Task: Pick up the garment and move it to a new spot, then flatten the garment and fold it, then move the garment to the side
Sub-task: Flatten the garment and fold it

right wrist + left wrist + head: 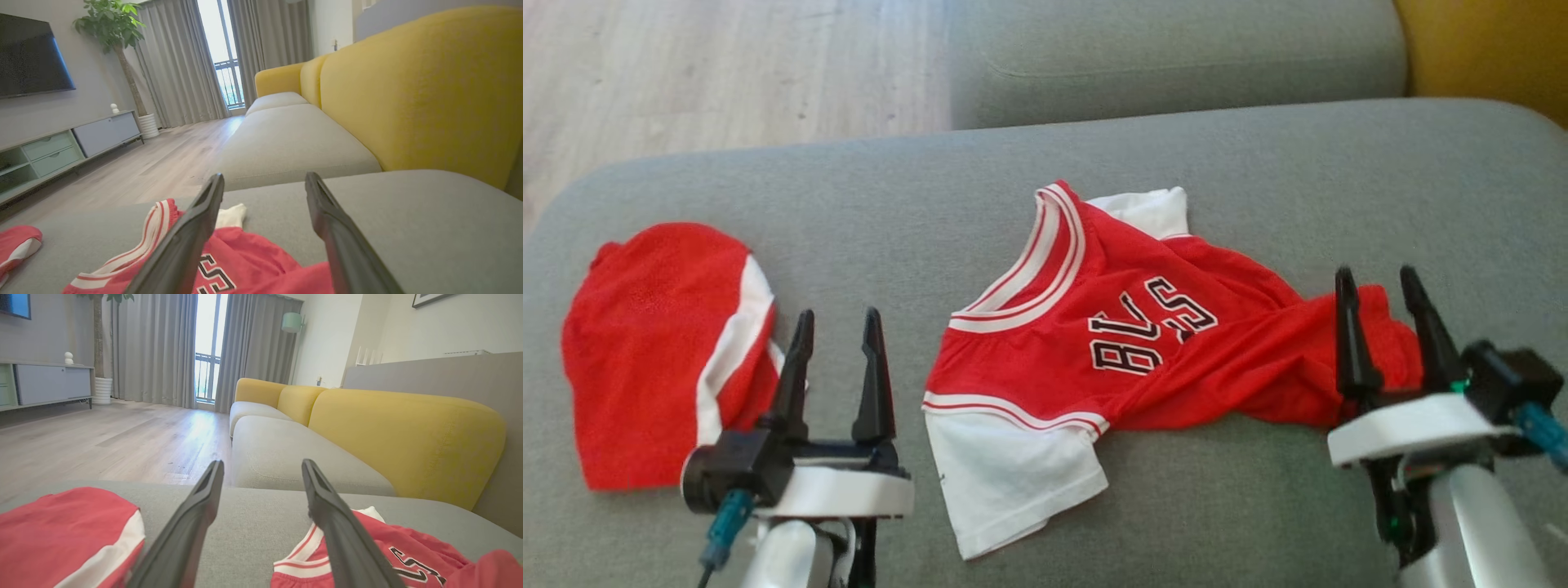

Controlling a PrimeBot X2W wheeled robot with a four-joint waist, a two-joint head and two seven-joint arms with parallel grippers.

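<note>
Jersey (1127,343) lay crumpled on the grey cushion (931,188), about mid-seat. Collar was toward the far side, one white sleeve (1013,482) was spread near the front edge, and the hem end (1298,384) was twisted and bunched to the right. Not flat, not folded. Red shorts (654,351) lay apart from it on the left of the same cushion.

Risk, my read: with the hem twisted, a pinch there could catch several layers, so a pull would tighten the twist rather than spread the cloth. A pull from one end only could drag the whole jersey toward the shorts or off the front edge. Thin cloth could also slip from narrow fingers.

Right gripper (1376,273) sat at the hem end, jaws apart, nothing between them. Its fingers overlapped the red cloth in the head view; contact unclear. Left gripper (840,313) hung over bare cushion between shorts and jersey, jaws spread wide, empty. Both arms were low at the near side, fingers pointing away across the seat, close to level with it in the wrist views.
</note>
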